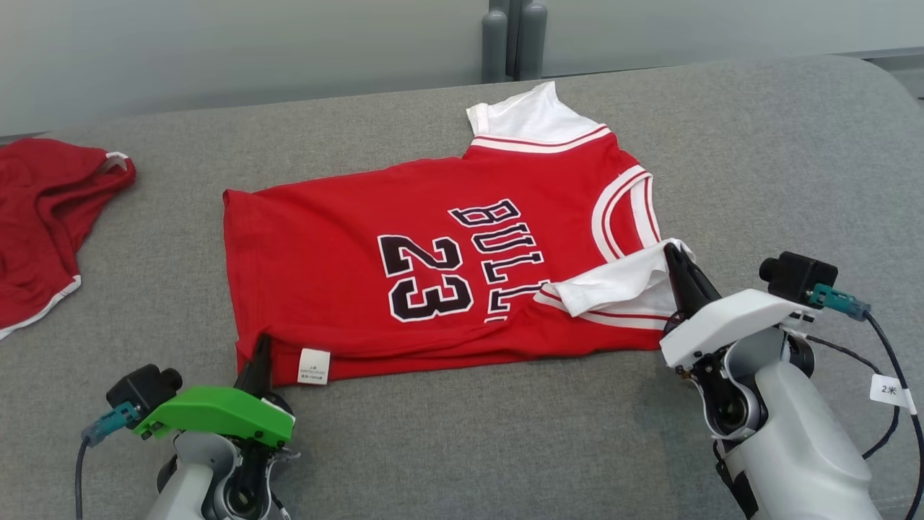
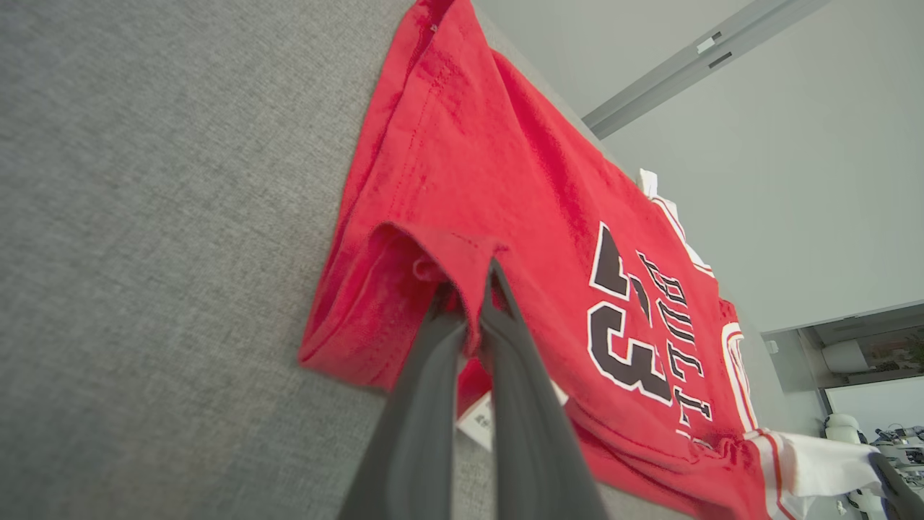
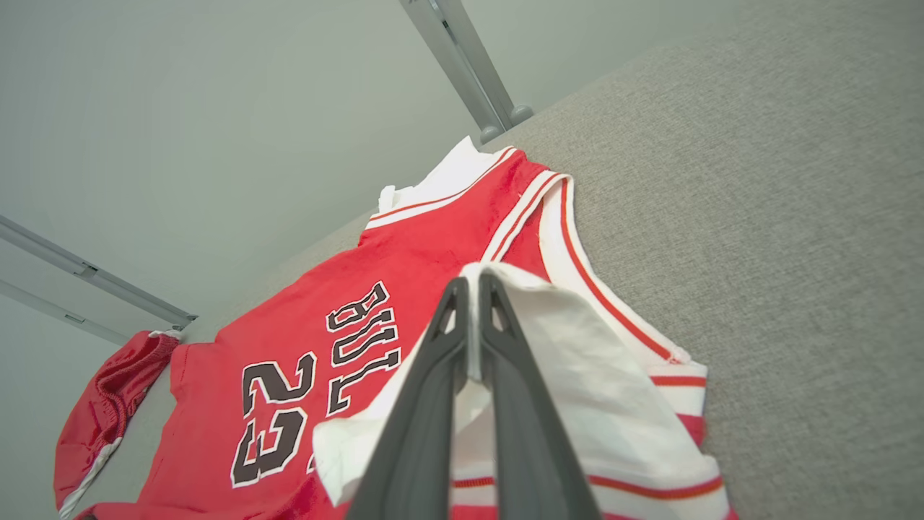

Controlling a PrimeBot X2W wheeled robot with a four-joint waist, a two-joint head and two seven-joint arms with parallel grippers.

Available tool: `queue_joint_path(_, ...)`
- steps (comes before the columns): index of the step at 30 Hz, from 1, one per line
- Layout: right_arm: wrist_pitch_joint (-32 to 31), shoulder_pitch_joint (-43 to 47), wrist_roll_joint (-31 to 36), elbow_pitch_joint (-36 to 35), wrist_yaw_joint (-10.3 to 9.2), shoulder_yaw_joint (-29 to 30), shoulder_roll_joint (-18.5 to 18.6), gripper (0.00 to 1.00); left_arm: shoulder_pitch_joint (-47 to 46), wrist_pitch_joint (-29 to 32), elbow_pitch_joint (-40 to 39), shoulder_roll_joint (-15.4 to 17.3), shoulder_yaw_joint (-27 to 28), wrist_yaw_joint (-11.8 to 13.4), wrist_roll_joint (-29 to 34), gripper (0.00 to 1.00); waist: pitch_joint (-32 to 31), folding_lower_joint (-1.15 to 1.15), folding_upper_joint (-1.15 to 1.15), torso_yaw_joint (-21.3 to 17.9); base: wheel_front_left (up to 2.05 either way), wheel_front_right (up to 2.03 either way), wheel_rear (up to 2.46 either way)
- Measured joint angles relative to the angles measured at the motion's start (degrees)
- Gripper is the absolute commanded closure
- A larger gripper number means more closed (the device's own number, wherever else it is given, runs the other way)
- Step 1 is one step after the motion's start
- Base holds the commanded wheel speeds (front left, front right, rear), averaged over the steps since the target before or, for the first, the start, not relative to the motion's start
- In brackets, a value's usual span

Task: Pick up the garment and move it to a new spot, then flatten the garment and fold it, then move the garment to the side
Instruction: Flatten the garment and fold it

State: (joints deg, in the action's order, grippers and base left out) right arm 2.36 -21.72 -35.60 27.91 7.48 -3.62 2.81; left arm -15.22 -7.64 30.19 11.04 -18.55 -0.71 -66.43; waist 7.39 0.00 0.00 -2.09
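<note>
Bench (image 1: 758, 144): bare right of jersey (image 1: 433, 253) and along near side. Obstacles: jersey mid-bench; shorts (image 1: 43, 217) far left, open strip between.

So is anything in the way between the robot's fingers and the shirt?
Nothing is. The left fingers pinch the shirt's bottom hem, and the right fingers pinch its white sleeve. The other red cloth lies apart, far left.

Jersey (image 1: 325, 238) red — white sleeves (image 1: 613, 285), black white-edged lettering (image 1: 426, 278) — cushion (image 1: 758, 159) grey, second garment (image 1: 36, 217) red, white-trimmed.
</note>
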Motion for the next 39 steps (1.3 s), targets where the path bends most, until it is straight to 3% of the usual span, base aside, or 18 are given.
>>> queue_joint_path(17, 4.8, -15.8, -0.5, 20.9, 0.0, -4.9, 0.0, 1.0, -6.2, -1.0, 7.0, -0.8, -0.2, -2.3, 0.9, 0.99, 2.9, 0.01, 0.0, 1.0, 0.0, 0.0, 0.0)
queue_joint_path(18, 5.2, -16.6, -0.6, 21.9, 0.0, -5.1, 0.0, 1.0, -6.6, -1.1, 7.2, -0.9, -0.2, -2.3, 0.9, 0.68, 3.1, 0.01, 0.0, 1.0, 0.0, 0.0, 0.0)
queue_joint_path(19, 5.5, -17.4, -0.8, 22.9, 0.0, -5.3, 0.0, 1.0, -6.9, -1.3, 7.2, -0.9, -0.2, -2.4, 0.9, 0.29, 3.2, 0.01, 0.0, 1.1, 0.0, 0.0, 0.0)
queue_joint_path(20, 5.9, -18.2, -1.1, 23.9, 0.0, -5.5, 0.0, 0.84, -7.2, -1.3, 7.3, -1.0, -0.2, -2.4, 1.1, 0.0, 3.4, 0.01, 0.0, 1.2, 0.0, 0.0, 0.0)
queue_joint_path(21, 6.6, -19.0, -1.1, 24.9, 0.0, -5.7, 0.0, 0.55, -7.4, -1.5, 7.4, -1.0, -0.3, -2.4, 1.2, 0.0, 3.5, 0.01, 0.0, 1.3, 0.0, 0.0, 0.0)
queue_joint_path(22, 7.0, -19.7, -1.3, 25.7, 0.0, -6.2, 0.0, 0.0, -7.6, -1.5, 7.4, -1.0, -0.5, -2.5, 1.5, 0.0, 3.6, 0.01, 0.0, 1.3, 0.0, 0.0, 0.0)
queue_joint_path(39, 12.2, -25.0, -6.3, 28.7, 0.0, -14.2, 0.1, 0.0, -7.5, -3.1, 3.0, 0.5, -1.5, -2.8, 3.2, 0.0, 3.9, 0.01, 0.0, 1.7, 0.0, 0.0, 0.0)
